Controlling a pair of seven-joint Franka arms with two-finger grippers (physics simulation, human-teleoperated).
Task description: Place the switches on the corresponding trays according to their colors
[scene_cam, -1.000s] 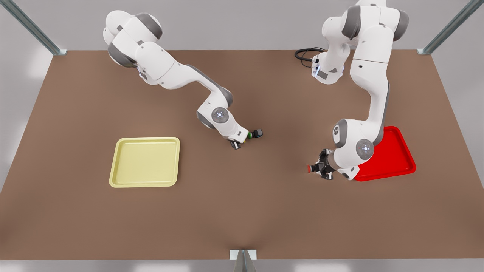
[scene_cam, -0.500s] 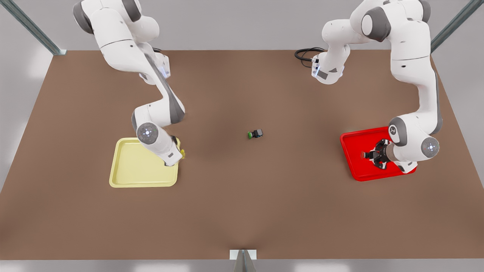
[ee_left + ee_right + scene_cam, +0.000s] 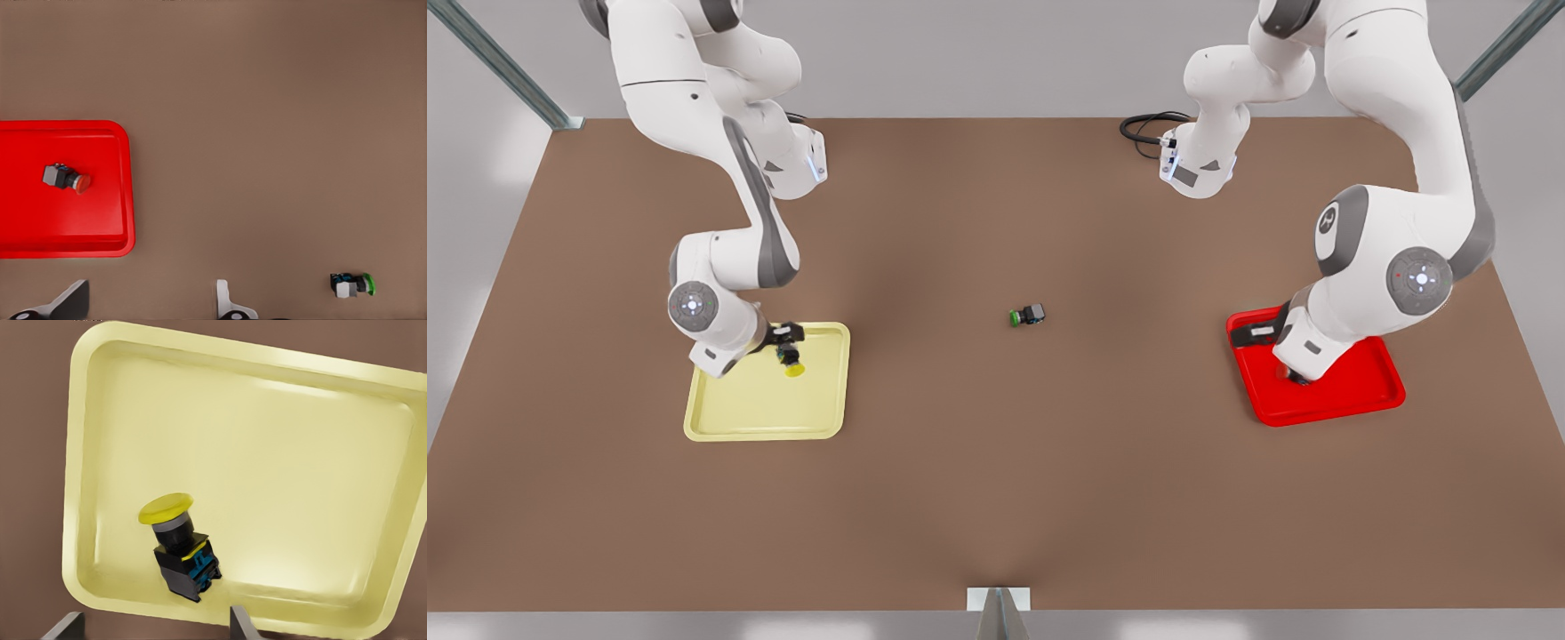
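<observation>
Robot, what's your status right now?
Left claw open, red switch lying in red tray. Right claw open, yellow switch in yellow tray. Green switch on table, clear of both.

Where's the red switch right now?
The red switch lies inside the red tray, on the front view's right, released, with the left tool open above it. The green switch sits mid-table.

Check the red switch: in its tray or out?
In. The red switch lies inside the red tray, free of the gripper.
</observation>
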